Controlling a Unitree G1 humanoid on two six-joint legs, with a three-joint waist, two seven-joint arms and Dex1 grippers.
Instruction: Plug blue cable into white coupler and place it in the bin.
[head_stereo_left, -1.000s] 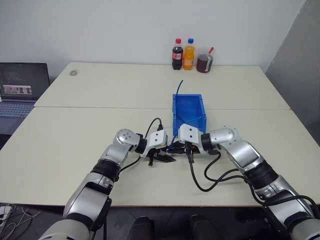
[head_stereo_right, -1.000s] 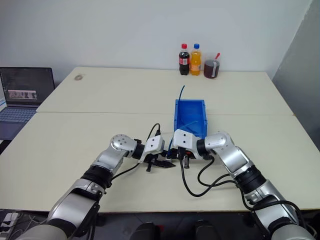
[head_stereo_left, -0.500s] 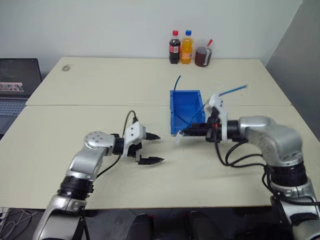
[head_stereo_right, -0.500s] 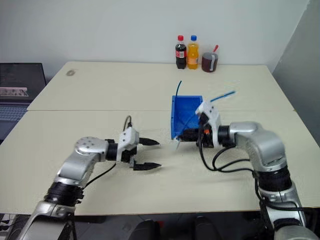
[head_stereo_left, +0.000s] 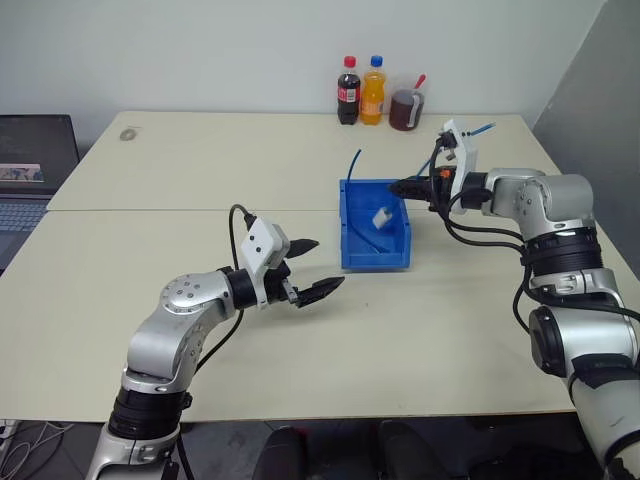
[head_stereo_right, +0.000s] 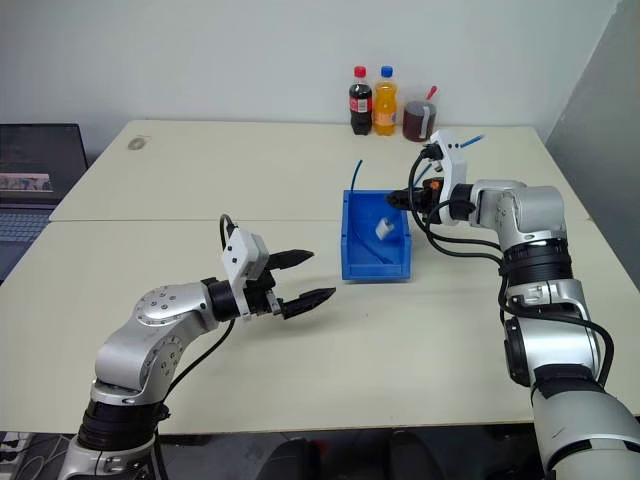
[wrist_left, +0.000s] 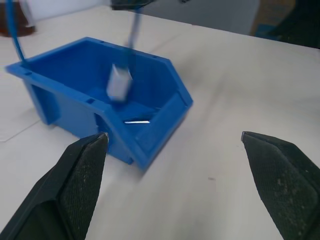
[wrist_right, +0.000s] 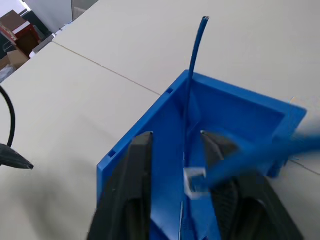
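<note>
Silver-grey arms, rounded joints, black bands at elbows; white wrist blocks; loose black cables looping off both forearms; left gripper (head_stereo_left: 312, 268) fingers black, pointy, textured pads

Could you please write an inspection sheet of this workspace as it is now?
Surface: pale table, mostly bare.
Job's things: white coupler on the end of the blue cable, hanging inside the bin; whether it touches the floor of the bin, cannot tell.
Clutter: second blue cable sticking up from the bin's far corner; two bottles and a cup at the far edge.
Grippers: left gripper open, empty, above the table; right gripper over the bin, blue cable between its fingers.
Cables: black robot cables along the arms.
Surroundings: laptop at the left, white wall.
</note>
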